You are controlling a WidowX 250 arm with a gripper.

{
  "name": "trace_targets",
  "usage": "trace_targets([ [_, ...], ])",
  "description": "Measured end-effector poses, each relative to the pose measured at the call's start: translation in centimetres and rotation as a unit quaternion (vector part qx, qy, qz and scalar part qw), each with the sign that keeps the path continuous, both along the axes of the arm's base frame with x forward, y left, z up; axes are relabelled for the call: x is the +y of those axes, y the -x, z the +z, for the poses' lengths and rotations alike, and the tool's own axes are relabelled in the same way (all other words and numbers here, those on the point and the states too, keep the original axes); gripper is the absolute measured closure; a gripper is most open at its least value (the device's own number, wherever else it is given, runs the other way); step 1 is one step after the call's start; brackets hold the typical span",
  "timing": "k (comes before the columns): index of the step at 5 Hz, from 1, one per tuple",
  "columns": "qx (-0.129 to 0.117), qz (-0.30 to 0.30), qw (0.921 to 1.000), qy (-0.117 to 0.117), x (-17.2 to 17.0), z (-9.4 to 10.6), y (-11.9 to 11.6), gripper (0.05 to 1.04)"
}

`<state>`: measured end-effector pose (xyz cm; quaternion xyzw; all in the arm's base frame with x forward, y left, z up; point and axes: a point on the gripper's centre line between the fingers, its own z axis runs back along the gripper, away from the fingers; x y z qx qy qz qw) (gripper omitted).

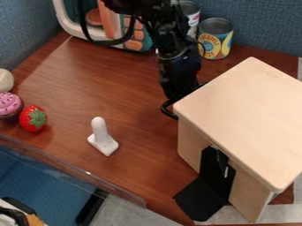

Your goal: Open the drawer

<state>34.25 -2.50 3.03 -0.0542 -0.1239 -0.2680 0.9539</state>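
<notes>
Gripper (179, 83), one, black, in the upper middle of the view, pointing down beside the back left edge of one pale wooden cabinet (247, 119); lower end partly hidden, so impossible to tell whether open, closed or gripping anything. One black gripper finger, bent, just below, near the cabinet's corner. Cabinet (task item) below and to the right of the gripper, with a flat top and an opening in the front face; at that opening, one black piece (203, 196) jutting outward and down, hard to identify as drawer or otherwise. Above and to the right of the gripper, two cans: one yellow-labelled can (216, 39), upright, and one second can (191, 17), partly behind the arm. Above and to the left, one toy microwave (141, 37) with orange buttons. Below and to the left, one white peg-like object (101, 137), upright on a squarish base. Well apart, farther left, three items in a loose row: one strawberry (32, 118), red with green leaves; one cupcake (10, 106), pink-topped; one cream-coloured rounded item (5, 80), cut off by the view's edge. Beneath all, one brown wooden tabletop (106, 88).
</notes>
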Motion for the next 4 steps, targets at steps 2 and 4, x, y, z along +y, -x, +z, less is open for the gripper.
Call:
trace_targets([
  [2, 0.011, -0.003, 0.9999, 0.000, 1.9, -0.5, 0.0, 0.914],
  [4, -0.004, 0.018, 0.9998, -0.003, 6.5, 0.8, -1.5, 0.932],
])
